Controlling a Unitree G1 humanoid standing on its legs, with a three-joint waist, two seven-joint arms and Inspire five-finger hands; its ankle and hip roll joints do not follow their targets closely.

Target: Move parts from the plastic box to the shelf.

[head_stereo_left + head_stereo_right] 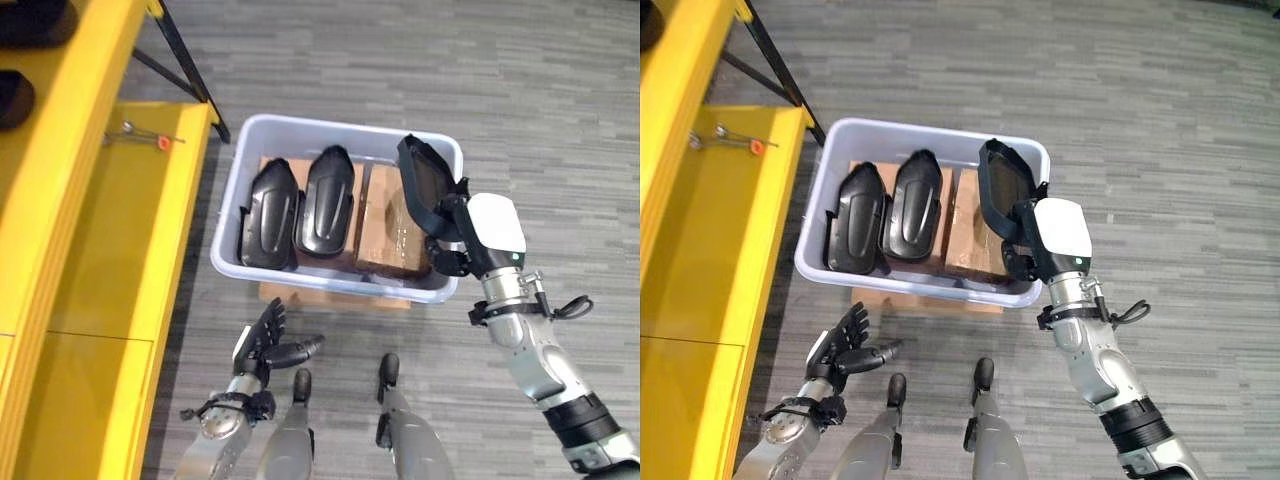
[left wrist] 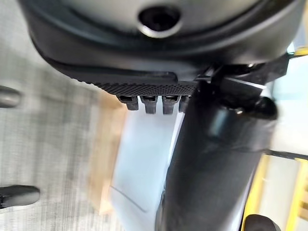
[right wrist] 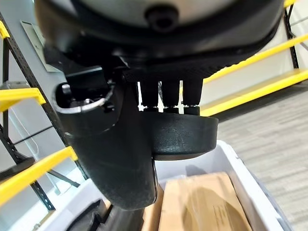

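Your left hand [image 1: 262, 342], nearest the camera, hangs low over the grey floor [image 1: 420, 60] with relaxed, spread fingers and nothing in them, just short of the near wall of the plastic box. From largest down: the yellow shelf [image 1: 120, 230] runs along the box's left side, its tier bare save for a small tool [image 1: 140, 133] near the far edge. The plastic box [image 1: 330, 132] sits on a wooden board [image 1: 335, 297] and holds two black parts [image 1: 270, 215] side by side at its left end, with brown cardboard [image 1: 385, 235] at its right. Your right hand [image 1: 450, 228] is clamped on a third black part [image 1: 420, 185], held upright above the box's right-hand corner. The risk: that tall part likely slips or swings in a one-sided hold, clips the box's rim, or strikes the shelf edge when you carry it across.
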